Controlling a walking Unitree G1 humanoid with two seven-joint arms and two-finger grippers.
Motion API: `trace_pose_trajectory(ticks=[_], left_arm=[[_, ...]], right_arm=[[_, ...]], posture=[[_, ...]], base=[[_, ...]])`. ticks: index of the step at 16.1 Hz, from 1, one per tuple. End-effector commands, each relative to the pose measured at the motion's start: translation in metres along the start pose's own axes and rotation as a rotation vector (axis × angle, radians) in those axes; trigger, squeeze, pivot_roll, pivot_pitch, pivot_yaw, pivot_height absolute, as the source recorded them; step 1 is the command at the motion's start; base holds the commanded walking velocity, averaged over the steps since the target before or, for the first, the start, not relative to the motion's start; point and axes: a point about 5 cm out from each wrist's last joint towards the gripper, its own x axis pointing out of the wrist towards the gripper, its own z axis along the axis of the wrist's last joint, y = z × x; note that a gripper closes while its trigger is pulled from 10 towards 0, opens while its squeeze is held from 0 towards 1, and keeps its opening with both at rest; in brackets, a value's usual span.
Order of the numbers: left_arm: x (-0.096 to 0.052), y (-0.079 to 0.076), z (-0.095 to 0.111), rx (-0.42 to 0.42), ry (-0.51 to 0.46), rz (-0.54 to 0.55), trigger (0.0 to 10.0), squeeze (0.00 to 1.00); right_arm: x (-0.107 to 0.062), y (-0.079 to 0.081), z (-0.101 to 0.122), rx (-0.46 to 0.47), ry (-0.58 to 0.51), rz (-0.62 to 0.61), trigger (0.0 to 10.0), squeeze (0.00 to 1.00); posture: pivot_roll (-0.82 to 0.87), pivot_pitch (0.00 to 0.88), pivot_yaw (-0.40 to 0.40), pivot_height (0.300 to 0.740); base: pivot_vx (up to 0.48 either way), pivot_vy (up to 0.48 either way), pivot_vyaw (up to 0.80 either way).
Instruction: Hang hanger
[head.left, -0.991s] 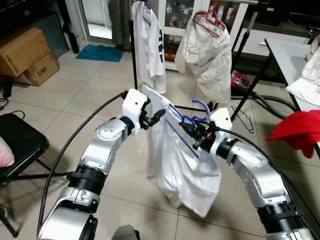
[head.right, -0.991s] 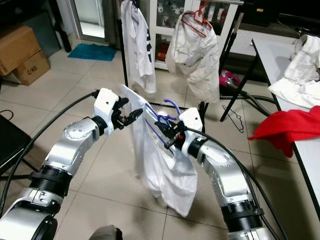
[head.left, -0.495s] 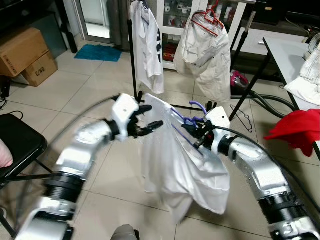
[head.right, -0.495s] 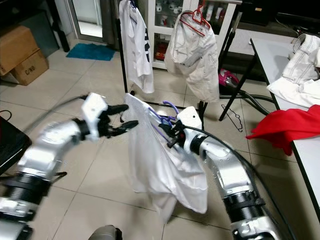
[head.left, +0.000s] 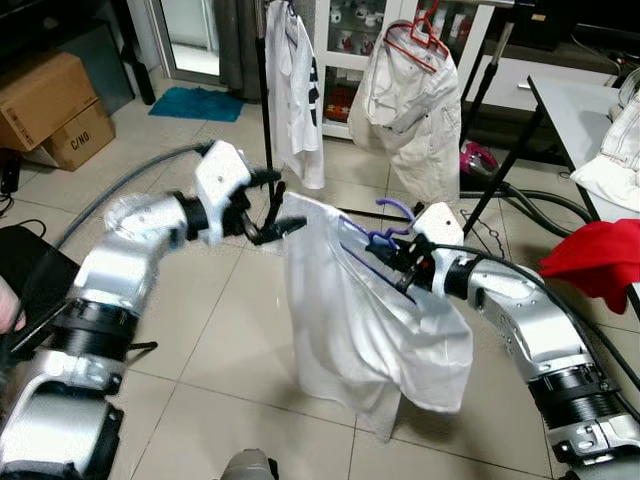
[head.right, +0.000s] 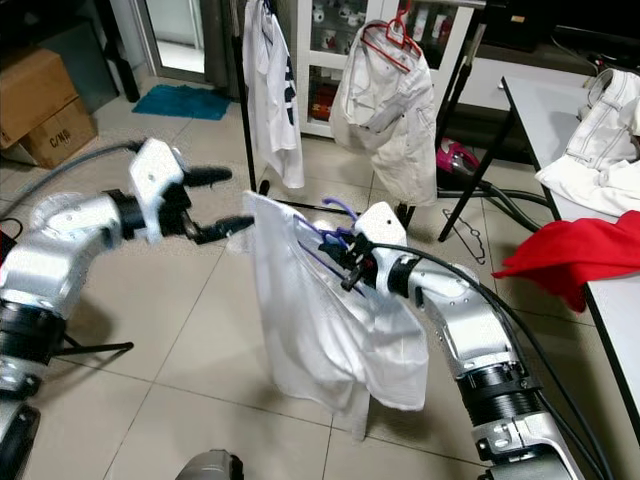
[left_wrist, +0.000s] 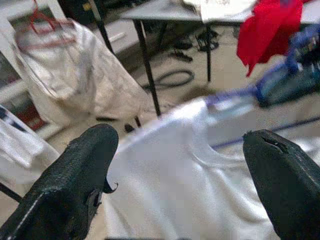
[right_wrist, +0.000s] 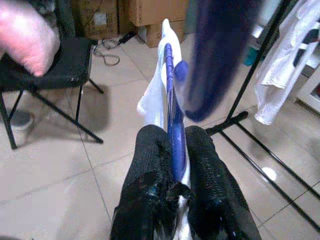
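A purple hanger (head.left: 393, 210) carries a white shirt (head.left: 350, 320) that hangs in mid-air above the tiled floor. My right gripper (head.left: 400, 268) is shut on the hanger's frame just under its hook; in the right wrist view both fingers (right_wrist: 202, 165) pinch the purple bar (right_wrist: 175, 135). My left gripper (head.left: 288, 200) is open beside the shirt's left shoulder, its fingers spread wide and not holding the cloth. The left wrist view shows the shirt's collar (left_wrist: 200, 175) beyond the two separated fingers (left_wrist: 85, 175). Behind stands a black clothes rack (head.left: 265, 100).
The rack holds a white shirt (head.left: 295, 90) and a white garment on a red hanger (head.left: 415, 110). At the right is a table (head.left: 580, 110) with a red cloth (head.left: 600, 255). Cardboard boxes (head.left: 45, 105) sit at the back left, and a black chair (head.left: 30, 290) at the left.
My left gripper has opened and drawn back to the left, away from the shirt's shoulder. The right gripper keeps its hold on the hanger and the shirt has swung.
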Motion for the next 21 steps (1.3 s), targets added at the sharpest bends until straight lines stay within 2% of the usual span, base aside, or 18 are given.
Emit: trace_pose_trajectory(ticks=[1,2,4,7,10,11,12,13,14,15,19,20,21], left_arm=[[0.009,-0.009,-0.005,-0.020,0.018,0.009,10.0,0.00],[0.023,-0.017,-0.012,-0.084,0.004,0.074,10.0,0.00],[0.038,-0.019,-0.021,-0.158,0.018,0.238,10.0,0.00],[0.046,-0.017,-0.028,-0.198,0.043,0.383,10.0,0.00],[0.052,-0.024,-0.031,-0.225,0.050,0.375,10.0,0.00],[0.056,-0.030,-0.030,-0.231,0.043,0.345,8.8,0.00],[0.061,-0.041,-0.028,-0.225,0.027,0.278,5.9,0.00],[0.064,-0.051,-0.027,-0.214,0.020,0.208,5.3,0.00],[0.064,-0.055,-0.028,-0.202,0.026,0.184,6.6,0.00],[0.064,-0.055,-0.030,-0.196,0.038,0.194,6.3,0.00],[0.062,-0.044,-0.033,-0.168,0.068,0.301,3.6,0.00],[0.060,-0.040,-0.033,-0.168,0.067,0.321,2.8,0.00],[0.060,-0.040,-0.033,-0.170,0.067,0.326,2.8,0.00]], right_arm=[[-0.002,-0.005,0.010,0.030,-0.046,-0.026,10.0,0.00],[-0.001,0.001,0.006,0.069,-0.053,-0.005,10.0,0.00],[0.003,0.008,0.002,0.148,-0.063,-0.001,10.0,0.00],[0.006,0.018,0.005,0.205,-0.077,0.042,10.0,0.00],[0.009,0.020,0.009,0.217,-0.077,0.051,10.0,0.00],[0.011,0.022,0.011,0.226,-0.081,0.055,10.0,0.00],[0.013,0.022,0.014,0.244,-0.087,0.050,10.0,0.00],[0.015,0.022,0.015,0.266,-0.088,0.042,10.0,0.00],[0.015,0.022,0.015,0.276,-0.087,0.040,10.0,0.00],[0.015,0.022,0.015,0.278,-0.086,0.042,10.0,0.00],[0.017,0.018,0.017,0.309,-0.094,0.022,10.0,0.00],[0.017,0.013,0.017,0.326,-0.095,-0.002,10.0,0.00],[0.017,0.011,0.016,0.333,-0.096,-0.011,10.0,0.00]], posture=[[0.10,0.000,-0.026,0.740],[0.10,0.000,-0.025,0.740],[0.09,0.000,-0.026,0.740],[0.10,0.000,-0.032,0.740],[0.10,0.000,-0.037,0.740],[0.09,0.000,-0.037,0.740],[0.09,0.000,-0.035,0.740],[0.09,0.000,-0.035,0.740],[0.09,0.000,-0.034,0.740],[0.09,0.000,-0.034,0.740],[0.09,0.000,-0.031,0.740],[0.09,0.000,-0.031,0.740],[0.09,0.000,-0.031,0.740]], base=[[0.000,0.000,0.00],[0.000,0.000,0.00],[0.000,0.000,0.00],[0.000,0.000,0.00],[0.000,0.000,0.00],[0.000,0.000,0.00],[0.000,0.000,0.00],[0.000,0.000,0.00],[0.000,0.000,0.00],[0.000,0.000,0.00],[0.000,0.000,0.00],[0.000,0.000,0.00],[0.000,0.000,0.00]])
